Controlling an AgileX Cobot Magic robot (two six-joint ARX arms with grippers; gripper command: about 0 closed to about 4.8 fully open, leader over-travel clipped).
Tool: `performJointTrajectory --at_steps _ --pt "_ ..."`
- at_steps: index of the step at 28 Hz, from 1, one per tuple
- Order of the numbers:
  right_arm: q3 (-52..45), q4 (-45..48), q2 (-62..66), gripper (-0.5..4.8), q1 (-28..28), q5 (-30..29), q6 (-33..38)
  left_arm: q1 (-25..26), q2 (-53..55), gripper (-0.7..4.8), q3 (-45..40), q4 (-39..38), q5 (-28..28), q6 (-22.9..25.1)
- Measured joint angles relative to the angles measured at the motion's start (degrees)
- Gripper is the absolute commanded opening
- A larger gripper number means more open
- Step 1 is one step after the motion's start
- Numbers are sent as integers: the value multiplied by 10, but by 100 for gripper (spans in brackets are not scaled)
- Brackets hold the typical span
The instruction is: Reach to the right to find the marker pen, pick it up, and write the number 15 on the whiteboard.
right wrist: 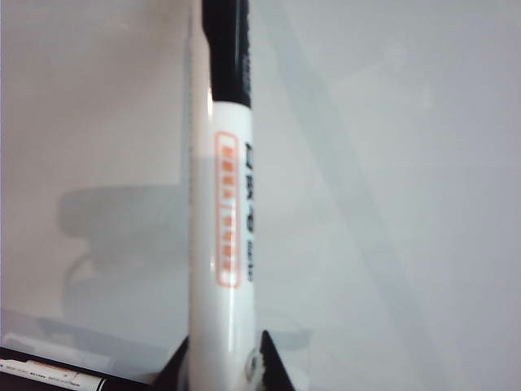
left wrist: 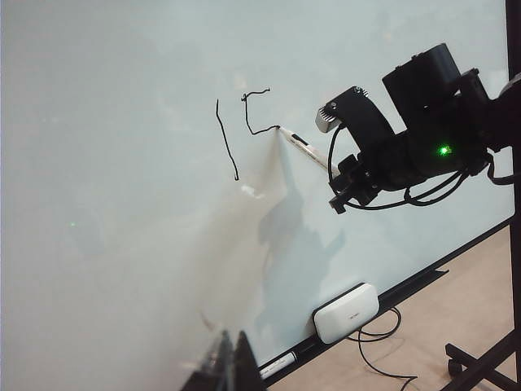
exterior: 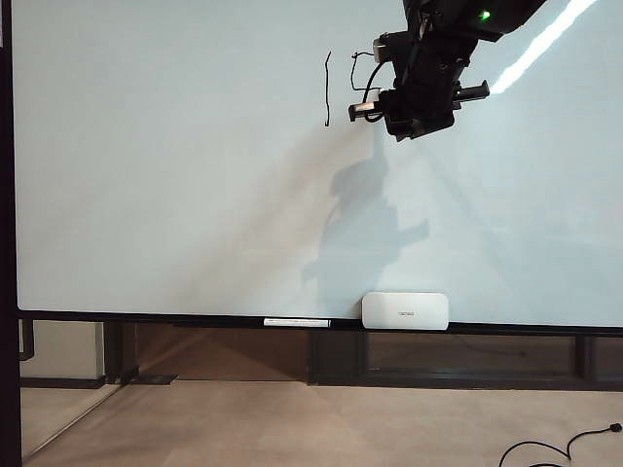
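The whiteboard [exterior: 146, 195] fills the exterior view. On it stand a thin black "1" [exterior: 327, 89] [left wrist: 226, 138] and, beside it, an angular unclosed stroke [exterior: 355, 73] [left wrist: 247, 110]. My right gripper [exterior: 389, 102] [right wrist: 224, 350] is high at the board, shut on the marker pen [left wrist: 308, 151] [right wrist: 228, 228]. The pen's white barrel stands between the fingers, and its black tip rests on the board at the end of the angular stroke. My left gripper [left wrist: 232, 358] shows only in its own wrist view, away from the writing, with its dark fingers together and nothing between them.
A white eraser block [exterior: 405, 310] [left wrist: 346, 313] sits on the dark bottom rail. Another slim white pen [exterior: 297, 322] [left wrist: 278, 365] lies on the rail to its left. A black cable [exterior: 555, 448] runs over the floor, and a black stand foot [left wrist: 480, 362] is nearby.
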Motion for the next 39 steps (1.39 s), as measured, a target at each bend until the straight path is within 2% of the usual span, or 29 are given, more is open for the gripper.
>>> performJointTrajectory --at_steps 14,22,39 --pt "0 -38 0 -2 -1 2 2 0 0 -5 0 0 0 0" --pt "0 -71 1 -2 -7 -13 9 0 0 -5 0 1 0 0" --pt "0 -78 8 -2 -22 -46 27 0 0 -5 0 1 0 11"
